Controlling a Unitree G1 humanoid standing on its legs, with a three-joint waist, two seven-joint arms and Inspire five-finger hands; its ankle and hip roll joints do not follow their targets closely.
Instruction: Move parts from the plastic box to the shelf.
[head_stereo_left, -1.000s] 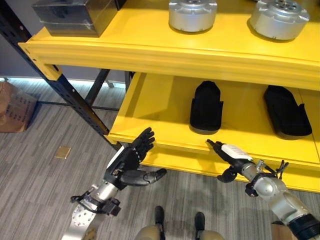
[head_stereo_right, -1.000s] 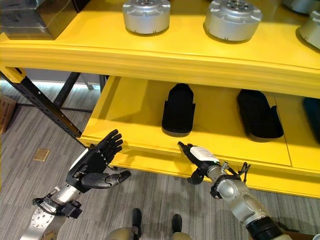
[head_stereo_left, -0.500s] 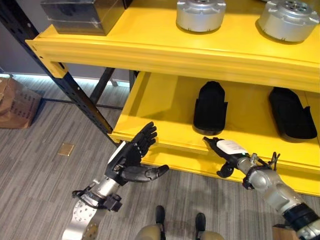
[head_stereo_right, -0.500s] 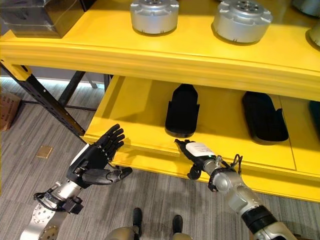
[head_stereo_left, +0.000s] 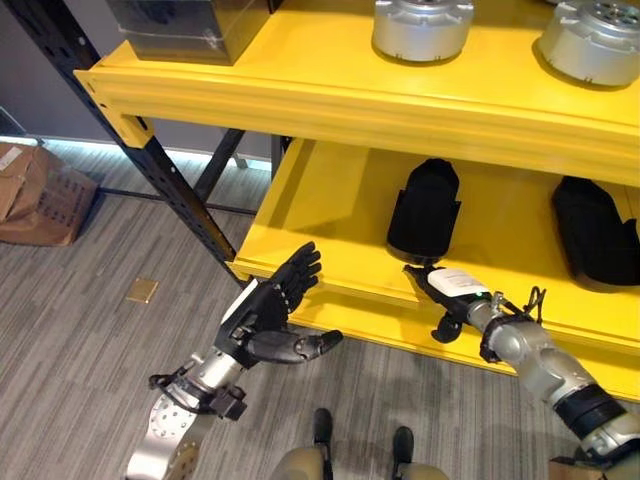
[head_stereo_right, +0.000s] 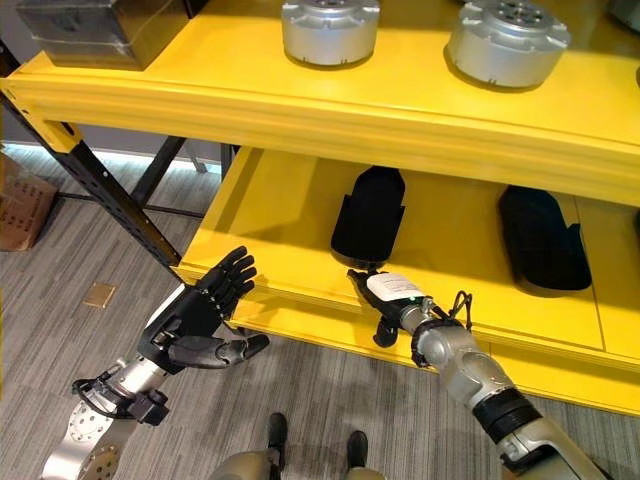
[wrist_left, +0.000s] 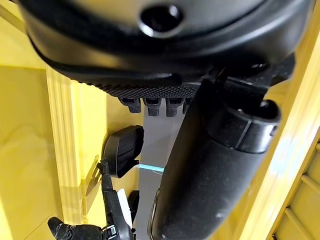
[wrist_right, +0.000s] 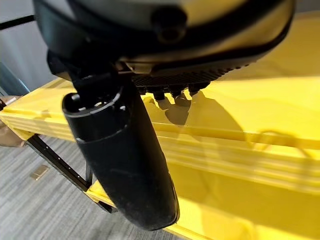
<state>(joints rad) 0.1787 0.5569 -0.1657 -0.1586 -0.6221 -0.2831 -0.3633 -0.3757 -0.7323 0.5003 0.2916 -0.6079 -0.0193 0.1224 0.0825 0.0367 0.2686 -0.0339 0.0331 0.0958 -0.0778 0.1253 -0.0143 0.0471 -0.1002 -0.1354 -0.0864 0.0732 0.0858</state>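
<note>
One black part (head_stereo_left: 424, 212) lies beyond right hand (head_stereo_left: 447, 293) fingers.

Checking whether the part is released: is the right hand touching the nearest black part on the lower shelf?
Cannot tell. In the left eye view the right hand fingertips overlap the black part edge.

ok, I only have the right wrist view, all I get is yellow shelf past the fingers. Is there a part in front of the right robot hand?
Observer: Yes. In the left eye view a black part lies on the lower shelf, just beyond the fingertips of the right robot hand. That hand is open and holds nothing.
Operator: And the left one, carrying anything?
Observer: No. The left robot hand is open and empty, held in front of the lower shelf's left front corner, above the floor.
</note>
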